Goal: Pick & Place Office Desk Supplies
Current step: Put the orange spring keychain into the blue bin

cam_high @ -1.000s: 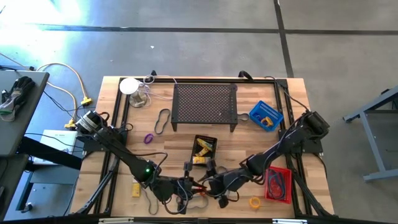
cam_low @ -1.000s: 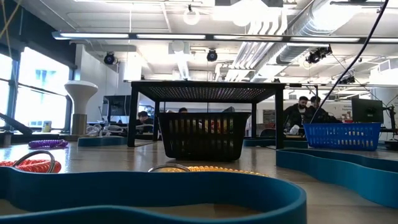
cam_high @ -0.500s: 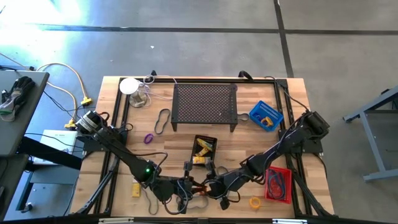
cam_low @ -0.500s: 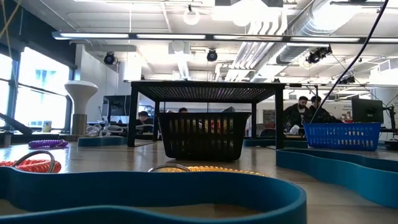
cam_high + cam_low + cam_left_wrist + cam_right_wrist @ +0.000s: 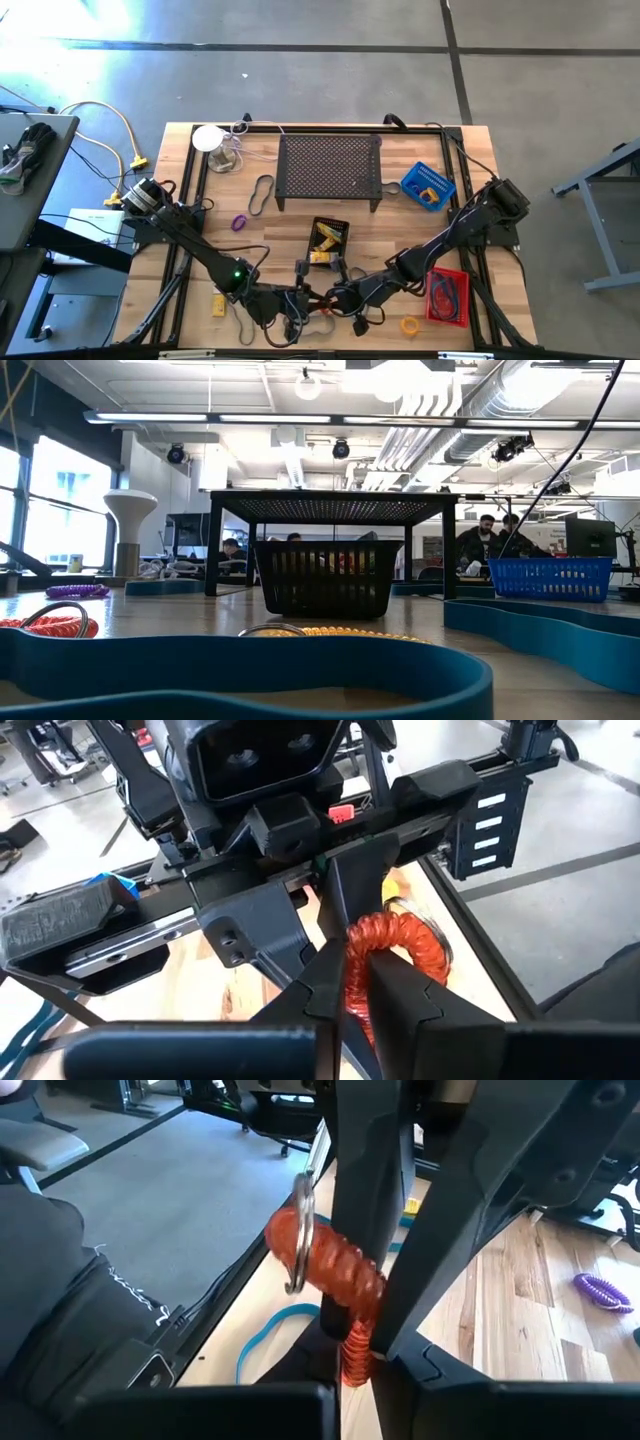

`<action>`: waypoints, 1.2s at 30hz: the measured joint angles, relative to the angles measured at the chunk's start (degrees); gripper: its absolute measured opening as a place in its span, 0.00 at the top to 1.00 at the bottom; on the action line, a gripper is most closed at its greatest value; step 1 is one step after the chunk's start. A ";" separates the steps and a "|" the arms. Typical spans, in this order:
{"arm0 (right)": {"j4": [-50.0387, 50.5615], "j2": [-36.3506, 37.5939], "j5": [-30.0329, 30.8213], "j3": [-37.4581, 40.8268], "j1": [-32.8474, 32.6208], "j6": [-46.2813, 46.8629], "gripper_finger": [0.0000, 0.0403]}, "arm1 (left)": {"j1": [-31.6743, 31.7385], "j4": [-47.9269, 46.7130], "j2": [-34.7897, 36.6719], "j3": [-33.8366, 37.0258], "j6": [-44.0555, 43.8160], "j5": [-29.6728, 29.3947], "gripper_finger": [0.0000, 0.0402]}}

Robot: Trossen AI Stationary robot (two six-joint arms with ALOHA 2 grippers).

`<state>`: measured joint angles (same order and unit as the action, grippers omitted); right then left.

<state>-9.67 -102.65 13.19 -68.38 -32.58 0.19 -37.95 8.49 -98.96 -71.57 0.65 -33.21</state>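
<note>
An orange coil ring [image 5: 317, 297] with a metal key ring [image 5: 299, 1230] sits between my two grippers near the middle of the table's near edge. My left gripper [image 5: 306, 298] reaches it from the left and is shut on it. My right gripper [image 5: 329, 296] comes from the right and is shut on the same coil. A purple ring [image 5: 239, 222], a yellow ring [image 5: 409, 325], a yellow packet [image 5: 218, 303] and a rubber-band loop [image 5: 261, 193] lie on the wood. More yellow packets lie in the black mesh basket [image 5: 341, 228]. My left gripper pinches the coil's band [image 5: 352, 982] between its two fingers, roughly level, coming from the table's left. The rest of the coil arches on beyond its fingertips toward the other gripper. My right gripper pinches another stretch of the coil [image 5: 353, 1348] between its two fingers, roughly level, coming from the table's right. The coil curves away past its fingertips, the metal key ring on its far end.
A black perforated stand [image 5: 330, 168] takes up the far middle. The blue basket [image 5: 428, 186] is at far right, and the red basket [image 5: 447, 296] is at near right beside my right arm. A white round object [image 5: 208, 138] and cables lie at far left.
My right gripper has shut on the orange coil ring that my left gripper holds. Both arms have stayed in place near the table's near edge.
</note>
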 joint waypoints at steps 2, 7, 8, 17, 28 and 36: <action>0.15 0.00 -0.04 0.00 0.00 0.00 0.96 | 0.00 -0.25 0.00 0.00 0.06 0.05 0.91; 0.84 0.00 -0.16 0.01 -0.04 0.28 0.96 | -0.22 -0.63 -0.58 0.00 1.50 0.11 0.82; 0.96 0.00 -0.15 0.02 -0.04 0.29 0.96 | -0.24 -0.51 -0.91 0.00 2.06 0.02 0.80; 8.49 0.04 3.98 0.00 -0.67 8.18 0.96 | -0.86 -1.03 -2.03 0.07 3.72 -2.71 0.65; 20.73 3.86 23.68 -0.04 -7.23 14.96 0.96 | -1.97 -4.11 -2.03 0.07 0.16 -7.86 0.65; 49.96 7.73 41.97 -0.02 -10.93 40.11 0.96 | -3.22 -5.65 -2.03 0.07 -0.22 -9.11 0.65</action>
<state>40.29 -94.92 55.16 -68.40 -43.51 40.29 -41.18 2.85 -100.99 -71.50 0.42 -42.33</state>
